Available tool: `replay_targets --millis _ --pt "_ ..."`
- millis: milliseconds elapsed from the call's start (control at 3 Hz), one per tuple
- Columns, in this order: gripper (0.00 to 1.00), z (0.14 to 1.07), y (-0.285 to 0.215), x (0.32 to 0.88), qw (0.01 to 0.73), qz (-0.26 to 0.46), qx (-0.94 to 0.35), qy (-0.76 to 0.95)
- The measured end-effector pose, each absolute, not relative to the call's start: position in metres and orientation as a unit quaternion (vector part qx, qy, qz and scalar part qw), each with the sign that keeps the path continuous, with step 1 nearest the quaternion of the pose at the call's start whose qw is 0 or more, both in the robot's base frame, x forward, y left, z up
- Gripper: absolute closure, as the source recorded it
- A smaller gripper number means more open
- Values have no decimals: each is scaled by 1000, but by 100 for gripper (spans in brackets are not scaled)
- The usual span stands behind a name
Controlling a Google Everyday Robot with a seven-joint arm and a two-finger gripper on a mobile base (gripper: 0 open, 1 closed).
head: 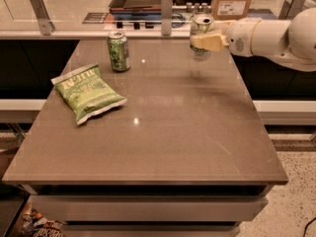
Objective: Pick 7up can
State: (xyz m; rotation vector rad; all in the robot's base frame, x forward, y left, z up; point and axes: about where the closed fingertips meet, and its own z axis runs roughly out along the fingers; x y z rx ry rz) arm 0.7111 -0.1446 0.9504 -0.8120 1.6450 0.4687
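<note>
Pincer [206, 42] around 7up can [201, 21] above table [173, 137]

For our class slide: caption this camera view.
Cream gripper holds the small white-and-green 7up can above the far right corner of the brown table.

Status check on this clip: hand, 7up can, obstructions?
Hand at table's far right, shut on small white-and-green 7up can. Can appears raised off the grey tabletop. Dark green can and green chip bag sit well left, apart.

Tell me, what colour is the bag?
Bag: green, white lettering, camera view. The gripper holds the 7up can, back right.
</note>
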Motion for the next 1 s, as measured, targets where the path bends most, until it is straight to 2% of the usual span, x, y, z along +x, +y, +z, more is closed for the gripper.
replay_targets --millis 1000 --pt "100 1003 -138 709 606 177 -378 677"
